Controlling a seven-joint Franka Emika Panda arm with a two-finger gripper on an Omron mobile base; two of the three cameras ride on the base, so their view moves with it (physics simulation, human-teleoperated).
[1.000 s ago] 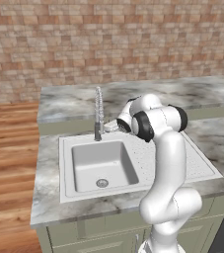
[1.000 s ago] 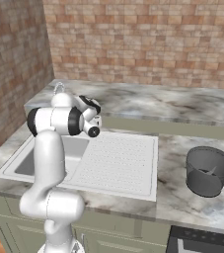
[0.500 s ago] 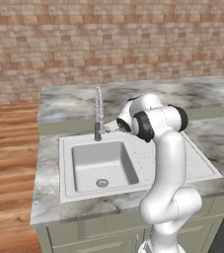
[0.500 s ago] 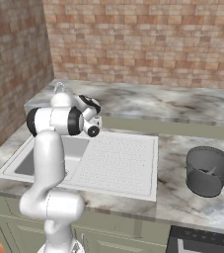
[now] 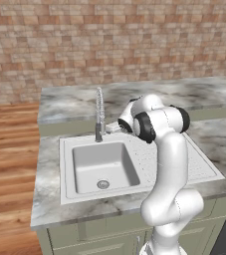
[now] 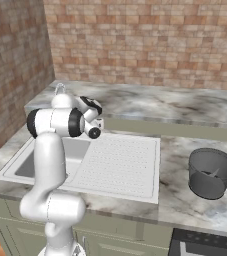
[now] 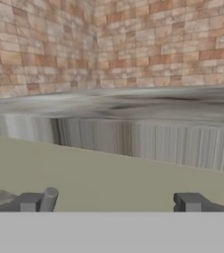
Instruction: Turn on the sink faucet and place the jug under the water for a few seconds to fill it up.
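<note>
White arm bent over sink (image 5: 84, 184); gripper (image 5: 115, 127) just right of sink faucet (image 5: 100, 115) base, jaws spread wide, holding nothing; jug (image 6: 212, 173) upright on counter (image 6: 185, 200), far right, well apart from jaws.

The sink faucet (image 5: 100, 113) looks like shiny chrome with a coiled spring neck, and the sink (image 5: 82, 177) is a smooth matt grey-white with a dotted drainboard. The counter (image 6: 185, 200) is polished grey marble. The jug (image 6: 211, 173) at 3 o'clock is dull dark grey, the wall (image 5: 109, 45) rough brick.
</note>
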